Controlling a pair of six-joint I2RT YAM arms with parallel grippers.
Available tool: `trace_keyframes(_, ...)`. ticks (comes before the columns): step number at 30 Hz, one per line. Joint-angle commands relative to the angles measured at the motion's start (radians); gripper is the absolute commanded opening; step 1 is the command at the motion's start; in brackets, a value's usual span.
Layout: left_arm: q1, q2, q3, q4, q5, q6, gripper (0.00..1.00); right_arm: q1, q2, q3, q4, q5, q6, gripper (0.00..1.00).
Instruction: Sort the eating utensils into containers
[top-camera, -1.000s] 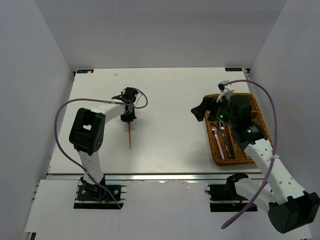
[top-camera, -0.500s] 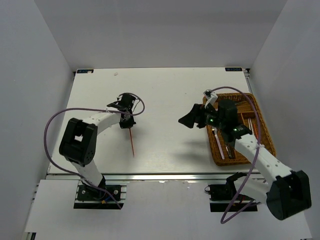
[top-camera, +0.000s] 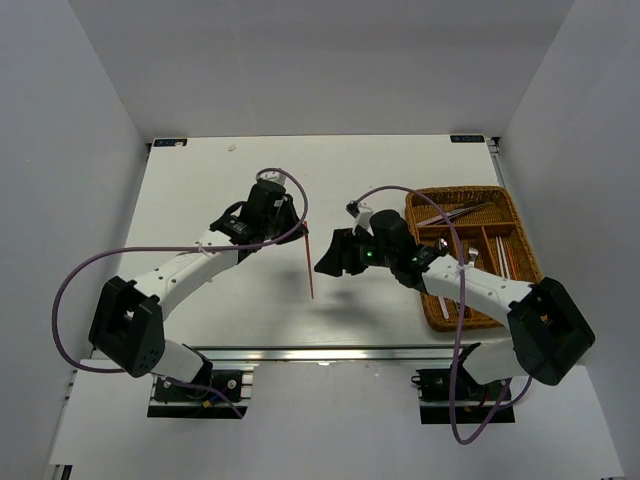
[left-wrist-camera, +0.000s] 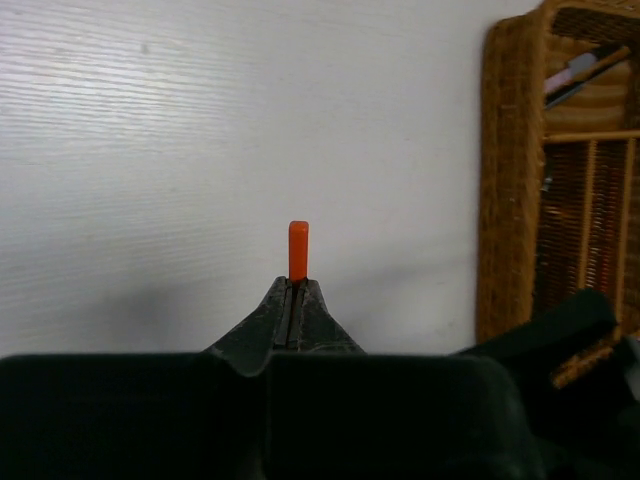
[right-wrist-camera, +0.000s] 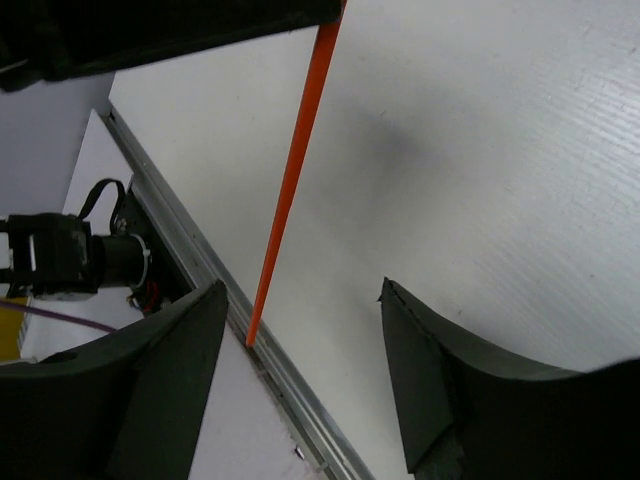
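My left gripper (top-camera: 299, 227) is shut on the top end of a red-orange chopstick (top-camera: 309, 270) and holds it above the middle of the table. In the left wrist view the orange end (left-wrist-camera: 298, 248) sticks out past the closed gripper (left-wrist-camera: 297, 287). My right gripper (top-camera: 323, 256) is open and empty, just right of the chopstick. In the right wrist view the chopstick (right-wrist-camera: 293, 185) hangs between the spread gripper (right-wrist-camera: 303, 285), nearer its left finger. The brown wicker tray (top-camera: 514, 222) at the right holds silver and pink-handled utensils (top-camera: 447, 291).
The tray's wicker wall (left-wrist-camera: 508, 190) shows at the right of the left wrist view. The table's metal front rail (right-wrist-camera: 295, 405) and an arm base (right-wrist-camera: 65, 255) lie below the chopstick's tip. Purple cables loop over both arms.
My left gripper has carried the chopstick rightward to the table's middle. My right gripper has swung left from over the tray to beside the chopstick, still open.
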Motion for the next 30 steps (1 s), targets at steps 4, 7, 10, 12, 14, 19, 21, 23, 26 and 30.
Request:
trace_keyframes(4,-0.019,-0.075,-0.037,0.132,0.105,-0.098,0.0,0.01,0.052,0.074,0.134,0.103,0.061,0.6)
trace_keyframes(7,-0.022,-0.082,-0.043,0.148,0.115,-0.108,0.0,0.01,0.08,0.092,0.157,0.105,0.065,0.56)
trace_keyframes(10,-0.022,-0.09,-0.049,0.162,0.125,-0.114,0.0,0.011,0.112,0.123,0.172,0.092,0.075,0.52)
trace_keyframes(12,-0.022,-0.093,-0.054,0.175,0.136,-0.123,0.0,0.01,0.14,0.146,0.186,0.097,0.075,0.43)
trace_keyframes(14,-0.022,-0.101,-0.055,0.194,0.141,-0.126,0.05,0.01,0.161,0.169,0.192,0.097,0.067,0.22)
trace_keyframes(19,-0.022,-0.116,0.022,0.044,0.009,-0.079,0.98,-0.048,0.151,0.19,0.127,0.072,0.01,0.0)
trace_keyframes(21,-0.022,-0.148,0.068,-0.094,-0.135,-0.019,0.98,-0.117,0.129,0.228,-0.045,0.142,-0.103,0.0)
trace_keyframes(23,-0.022,-0.174,0.135,-0.195,-0.317,0.024,0.98,-0.165,0.105,0.279,-0.215,0.225,-0.292,0.0)
trace_keyframes(26,-0.022,-0.237,0.152,-0.332,-0.483,0.136,0.98,-0.255,0.092,0.39,-0.534,0.481,-0.472,0.0)
trace_keyframes(30,-0.022,-0.311,0.071,-0.417,-0.528,0.211,0.98,-0.393,0.066,0.382,-0.677,0.733,-0.766,0.0)
